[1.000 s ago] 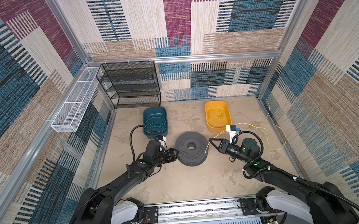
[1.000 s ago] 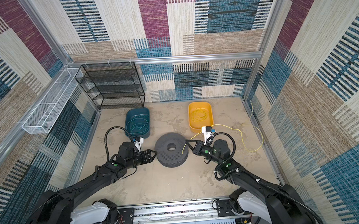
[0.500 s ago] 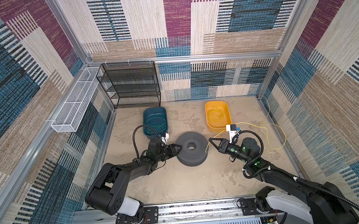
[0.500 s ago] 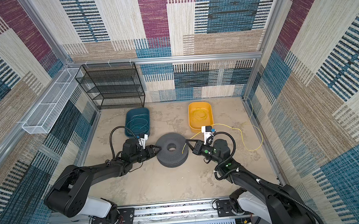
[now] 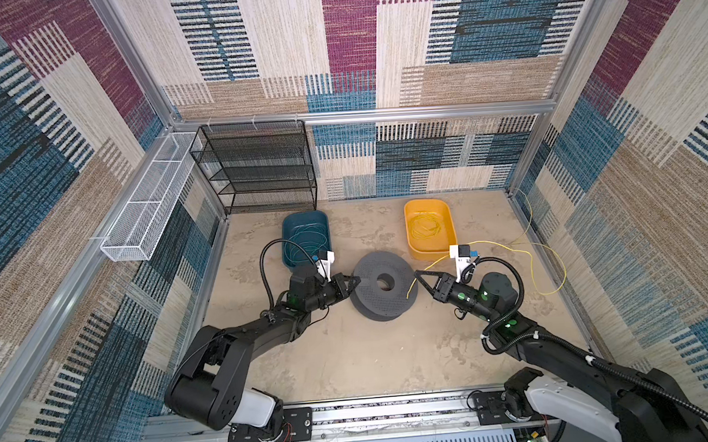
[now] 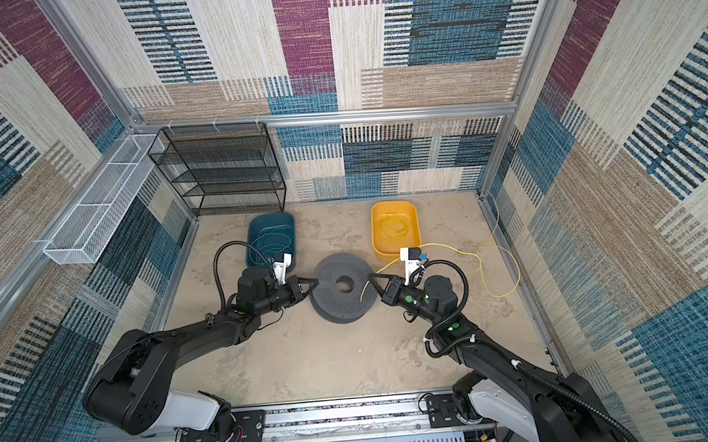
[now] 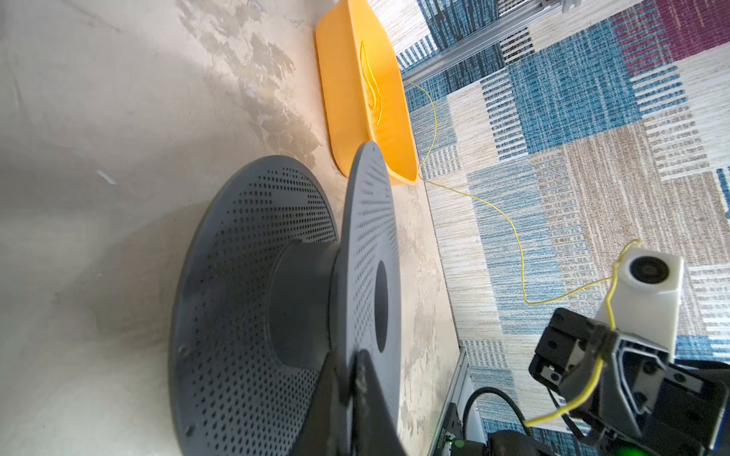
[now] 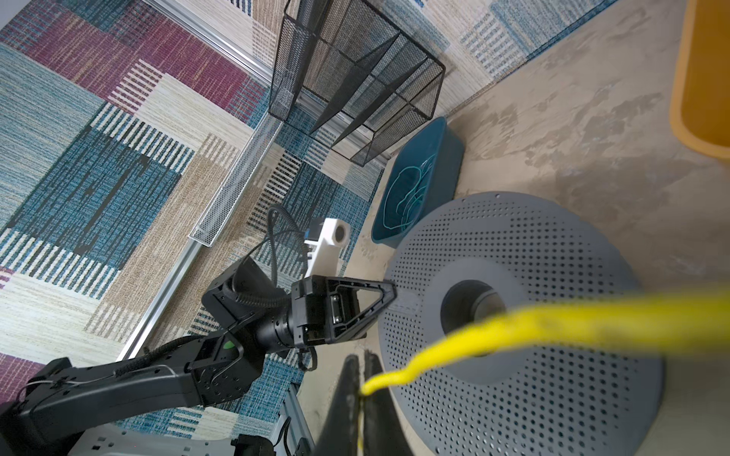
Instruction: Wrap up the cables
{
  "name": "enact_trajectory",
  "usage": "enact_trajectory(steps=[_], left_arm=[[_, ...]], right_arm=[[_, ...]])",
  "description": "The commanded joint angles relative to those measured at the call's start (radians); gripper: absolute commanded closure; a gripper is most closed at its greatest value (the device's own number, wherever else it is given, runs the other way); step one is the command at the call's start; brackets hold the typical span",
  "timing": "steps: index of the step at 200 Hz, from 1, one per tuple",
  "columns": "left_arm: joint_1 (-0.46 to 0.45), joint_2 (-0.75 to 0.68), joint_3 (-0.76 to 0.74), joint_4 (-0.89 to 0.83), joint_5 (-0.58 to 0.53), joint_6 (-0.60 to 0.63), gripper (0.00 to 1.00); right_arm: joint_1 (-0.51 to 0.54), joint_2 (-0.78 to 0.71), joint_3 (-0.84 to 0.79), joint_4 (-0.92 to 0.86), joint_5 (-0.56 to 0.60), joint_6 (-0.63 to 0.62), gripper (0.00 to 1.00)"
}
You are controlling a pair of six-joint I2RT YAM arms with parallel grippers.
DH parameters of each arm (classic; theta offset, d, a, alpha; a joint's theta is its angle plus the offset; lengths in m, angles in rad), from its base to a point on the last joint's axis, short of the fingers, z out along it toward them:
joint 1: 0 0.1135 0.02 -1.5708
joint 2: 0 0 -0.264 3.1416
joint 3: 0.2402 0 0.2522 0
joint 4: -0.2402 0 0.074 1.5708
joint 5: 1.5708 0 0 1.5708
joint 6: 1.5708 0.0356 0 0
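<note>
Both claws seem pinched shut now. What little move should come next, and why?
Probably the right gripper should slip the yellow cable it pinches between the discs of the spool, against its bare core. The left gripper clamps the upper disc's rim, lifting and tilting it; nothing is wound yet.

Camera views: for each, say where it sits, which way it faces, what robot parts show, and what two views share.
Top views: high at the front, looking down at both arms, left gripper, right gripper, grey spool.
Left wrist: on the left arm, facing across the spool; own fingers show.
Right wrist: on the right arm, facing the spool; own fingers pinch the yellow cable.
Shared: both wrist views show the spool.
</note>
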Motion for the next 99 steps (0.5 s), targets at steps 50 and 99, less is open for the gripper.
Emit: enact_trajectory(steps=[50,99], left_arm=[[-0.127,-0.180,0.336,-0.758,-0.441,0.315,1.00],[-0.365,-0.045,0.529,-0.927,-0.837,0.327,1.00]], right_arm=[[0.000,-0.007,0.034,0.021,0.015,-0.018,1.00],[0.000,-0.014,0.051,0.009,0.019,-0.030,1.00]])
